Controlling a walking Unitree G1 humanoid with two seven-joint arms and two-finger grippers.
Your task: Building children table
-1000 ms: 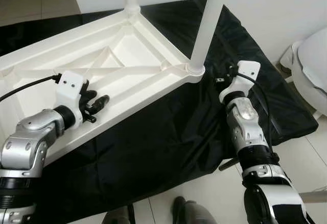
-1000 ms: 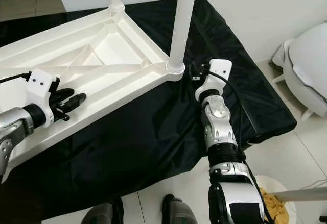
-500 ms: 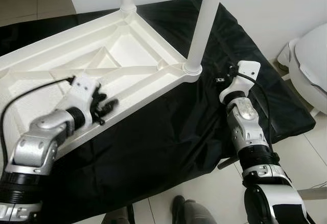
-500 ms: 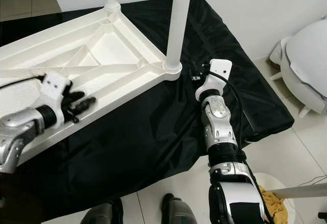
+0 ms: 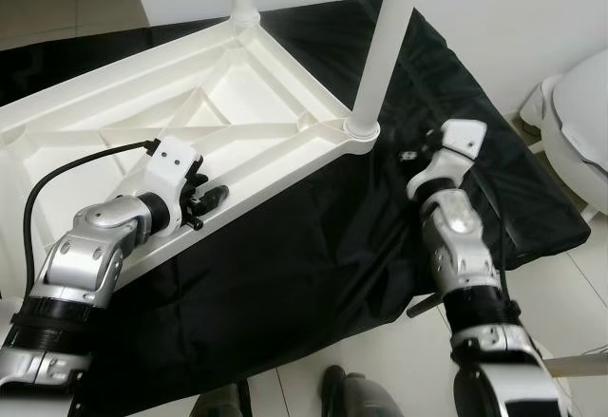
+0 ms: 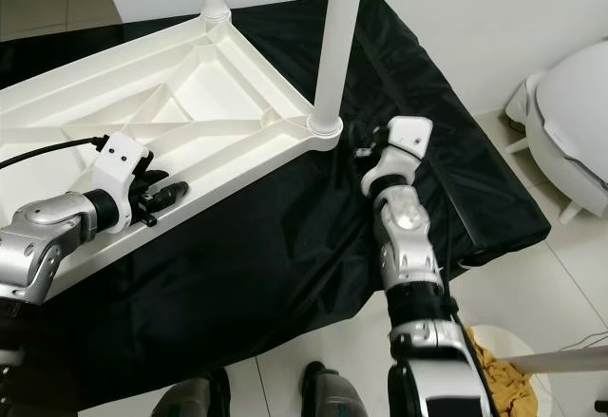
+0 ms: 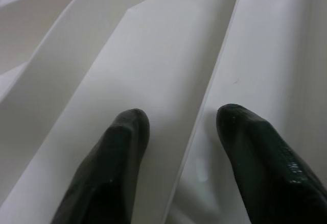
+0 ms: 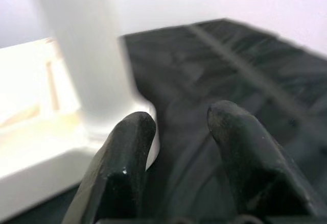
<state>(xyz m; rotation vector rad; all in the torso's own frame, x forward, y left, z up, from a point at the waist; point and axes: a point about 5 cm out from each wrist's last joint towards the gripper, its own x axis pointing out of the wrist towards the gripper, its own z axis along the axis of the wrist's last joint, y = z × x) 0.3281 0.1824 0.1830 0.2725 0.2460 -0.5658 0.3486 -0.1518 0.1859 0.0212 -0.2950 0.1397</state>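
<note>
The white plastic table lies upside down on a black cloth on the floor. It looks stiff, light and a bit slippery. The left gripper sits with fingers apart over its near rim, a good hold. The right gripper waits open by the corner leg.

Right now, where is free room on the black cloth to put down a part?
Black cloth lies bare between the tabletop's near edge and the floor tiles. Crowded: around the near leg, where the right gripper hangs.
</note>
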